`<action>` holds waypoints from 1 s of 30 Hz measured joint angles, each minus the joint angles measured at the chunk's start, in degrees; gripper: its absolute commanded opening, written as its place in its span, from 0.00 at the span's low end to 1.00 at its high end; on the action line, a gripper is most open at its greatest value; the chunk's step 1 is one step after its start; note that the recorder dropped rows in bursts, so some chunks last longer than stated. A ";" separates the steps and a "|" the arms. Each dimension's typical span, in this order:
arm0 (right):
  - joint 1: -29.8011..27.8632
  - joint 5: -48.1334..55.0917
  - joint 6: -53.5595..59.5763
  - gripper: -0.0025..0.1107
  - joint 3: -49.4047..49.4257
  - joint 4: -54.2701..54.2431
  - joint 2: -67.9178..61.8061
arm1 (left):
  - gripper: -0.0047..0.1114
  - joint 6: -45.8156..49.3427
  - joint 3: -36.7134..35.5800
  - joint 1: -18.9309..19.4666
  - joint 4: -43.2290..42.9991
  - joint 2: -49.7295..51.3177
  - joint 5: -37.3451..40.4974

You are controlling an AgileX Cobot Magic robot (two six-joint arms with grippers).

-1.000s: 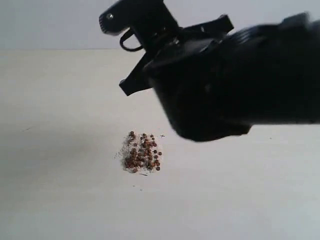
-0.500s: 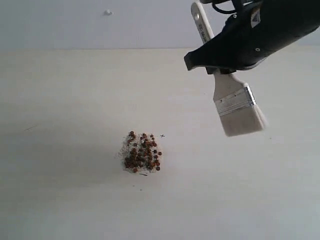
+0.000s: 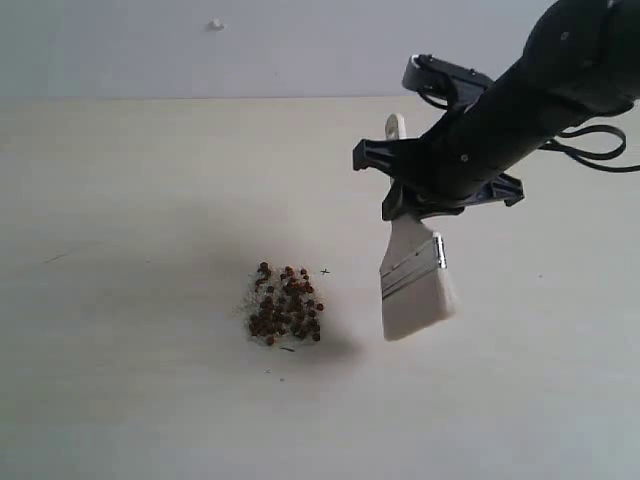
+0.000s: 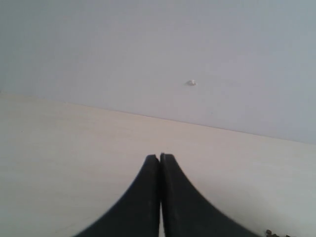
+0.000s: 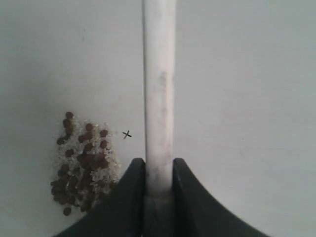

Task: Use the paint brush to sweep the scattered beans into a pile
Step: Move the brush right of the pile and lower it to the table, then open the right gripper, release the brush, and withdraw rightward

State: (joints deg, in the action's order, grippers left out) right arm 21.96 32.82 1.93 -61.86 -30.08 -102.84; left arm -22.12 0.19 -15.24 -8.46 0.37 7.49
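Note:
The reddish-brown beans (image 3: 285, 306) lie in one tight pile mixed with whitish crumbs on the pale table; the right wrist view shows the beans (image 5: 82, 162) beside the jaws. My right gripper (image 3: 425, 200) is shut on the paint brush (image 3: 414, 280), which hangs bristles-down just right of the pile, apart from it. In the right wrist view the brush's pale edge (image 5: 159, 98) runs up between the closed fingers of the right gripper (image 5: 158, 165). My left gripper (image 4: 159, 157) is shut and empty, away from the beans.
A small black cross mark (image 3: 325, 271) sits on the table just right of the pile. A small white knob (image 3: 215, 24) is on the grey wall behind. A faint scratch (image 3: 60, 257) marks the table at the left.
The right arm has swung away from the camera and dropped toward the table, bringing the brush lower and leftward, closer to the pile. The beans have not moved.

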 measured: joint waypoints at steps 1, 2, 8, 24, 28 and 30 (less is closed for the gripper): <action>0.00 -0.29 -0.24 0.02 0.00 -0.11 -0.75 | 0.04 0.00 0.00 0.00 0.00 0.00 0.00; 0.00 -0.74 -0.70 0.02 0.00 -0.08 -1.68 | 0.04 0.00 0.00 0.00 0.00 0.00 0.00; 0.00 -3.65 -1.93 0.02 0.00 -0.78 -5.68 | 0.04 0.00 0.00 0.00 0.00 0.00 0.00; 0.00 -9.43 0.55 0.46 0.00 1.66 -8.08 | 0.04 0.00 0.00 0.00 0.00 0.00 0.00; 0.00 -13.66 0.84 0.46 0.00 5.54 -8.08 | 0.04 0.00 0.00 0.00 0.00 0.00 0.00; 0.00 -14.76 0.84 0.44 0.00 9.69 -7.70 | 0.04 0.00 0.00 0.00 0.00 0.00 0.00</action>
State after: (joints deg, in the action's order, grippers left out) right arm 21.96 18.06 2.77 -61.86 -20.39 -110.54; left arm -22.12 0.19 -15.24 -8.46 0.37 7.49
